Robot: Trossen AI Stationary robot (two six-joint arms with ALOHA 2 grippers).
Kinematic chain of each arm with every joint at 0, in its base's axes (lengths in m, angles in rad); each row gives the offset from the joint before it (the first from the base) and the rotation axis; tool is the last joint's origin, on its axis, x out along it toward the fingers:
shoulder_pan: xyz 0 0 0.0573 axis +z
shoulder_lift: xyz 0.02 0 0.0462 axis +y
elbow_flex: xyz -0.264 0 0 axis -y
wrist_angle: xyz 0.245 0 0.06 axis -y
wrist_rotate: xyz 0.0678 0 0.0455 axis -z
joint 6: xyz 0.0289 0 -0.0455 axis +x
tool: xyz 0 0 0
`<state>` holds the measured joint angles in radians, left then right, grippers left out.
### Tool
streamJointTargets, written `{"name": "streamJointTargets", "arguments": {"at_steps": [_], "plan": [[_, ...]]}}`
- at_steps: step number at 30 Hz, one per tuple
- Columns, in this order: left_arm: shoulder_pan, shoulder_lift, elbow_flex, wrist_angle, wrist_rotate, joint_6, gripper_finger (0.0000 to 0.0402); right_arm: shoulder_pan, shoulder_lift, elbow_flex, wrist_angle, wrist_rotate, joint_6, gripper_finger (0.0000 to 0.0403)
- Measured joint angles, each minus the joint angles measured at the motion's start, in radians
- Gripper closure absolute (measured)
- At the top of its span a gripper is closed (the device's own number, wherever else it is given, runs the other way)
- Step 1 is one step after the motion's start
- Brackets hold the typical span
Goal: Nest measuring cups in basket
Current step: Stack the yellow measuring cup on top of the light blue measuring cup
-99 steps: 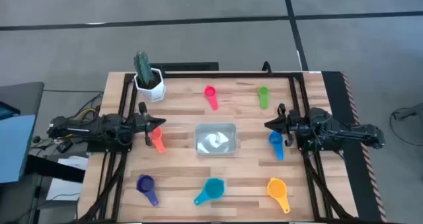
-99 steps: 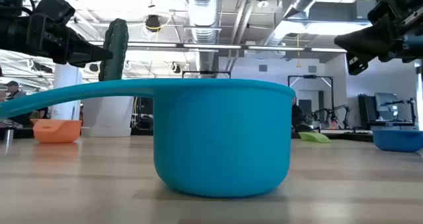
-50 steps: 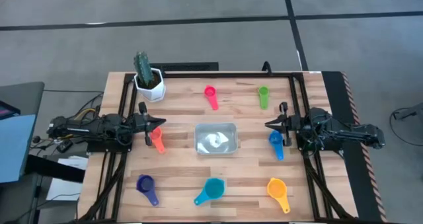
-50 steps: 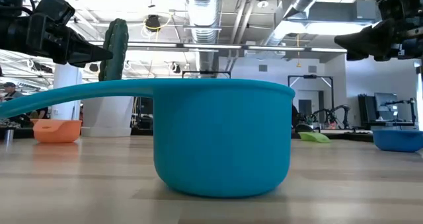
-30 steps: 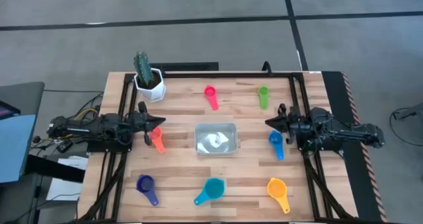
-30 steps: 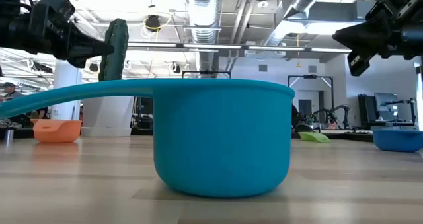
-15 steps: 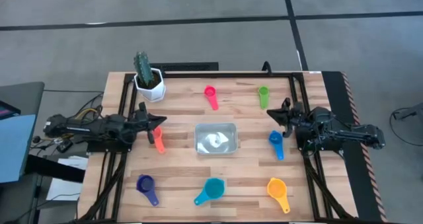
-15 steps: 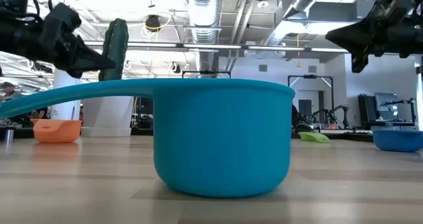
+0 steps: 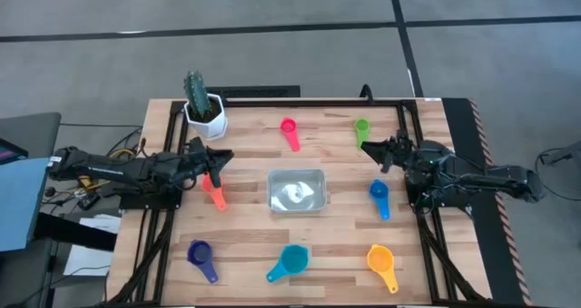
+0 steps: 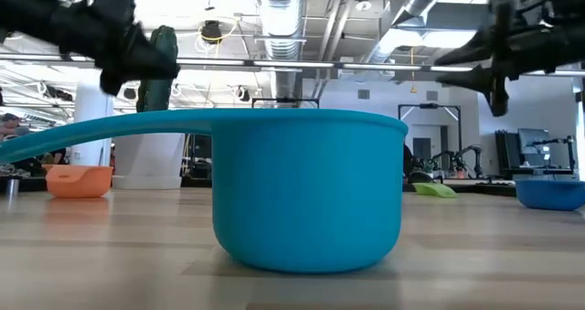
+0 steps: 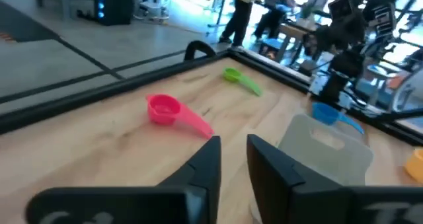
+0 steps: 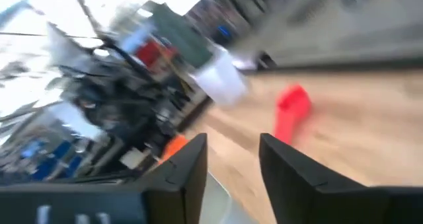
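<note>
The wooden table (image 9: 245, 253) is bordered by a dark frame, and the two arms reach in from its two short sides. The clear basket (image 9: 296, 191) lies flat in the middle, between the two grippers and apart from both, with bare wood on all its sides. The left gripper (image 9: 221, 157) hangs above the table near the left frame rail, with its fingers (image 11: 205, 166) a little apart and holding nothing; the orange-red cup (image 9: 214, 192) lies just beside its tip, on the side toward the near edge. The white pot with the cactus (image 9: 203, 110) stands behind this gripper, at the far left corner. The right gripper (image 9: 371, 148) points toward the middle of the far edge, its fingers released and empty; the green cup (image 9: 361, 129) lies close in front of its tip and the blue cup (image 9: 379, 195) lies beside the arm on the near side. The pink cup (image 9: 290, 131) lies between the two grippers, beyond the basket. Along the near edge, well apart from both grippers, lie the purple cup (image 9: 201, 256), the teal cup (image 9: 290, 261) and the yellow-orange cup (image 9: 381, 262).
</note>
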<state>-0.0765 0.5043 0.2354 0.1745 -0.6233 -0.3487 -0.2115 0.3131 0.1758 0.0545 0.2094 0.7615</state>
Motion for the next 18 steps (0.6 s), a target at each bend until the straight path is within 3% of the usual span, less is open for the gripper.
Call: {"name": "streamJointTargets", "arguments": {"at_steps": [4,11,15,18], "plan": [[0.000,0.123,0.164,-0.106,-0.039,-0.047,0.0289,-0.001,0.152,0.192,-0.306,0.003,0.108,0.0218],[0.000,0.356,0.400,-0.326,-0.028,-0.116,0.0244,0.000,0.441,0.504,-0.918,0.046,0.097,0.0231],[-0.005,0.476,0.451,-0.346,0.018,-0.230,0.0242,0.051,0.543,0.535,-0.998,-0.092,0.098,0.0236],[-0.022,0.551,0.480,-0.341,0.054,-0.313,0.0245,0.156,0.589,0.535,-0.997,-0.206,0.135,0.0235]]}}
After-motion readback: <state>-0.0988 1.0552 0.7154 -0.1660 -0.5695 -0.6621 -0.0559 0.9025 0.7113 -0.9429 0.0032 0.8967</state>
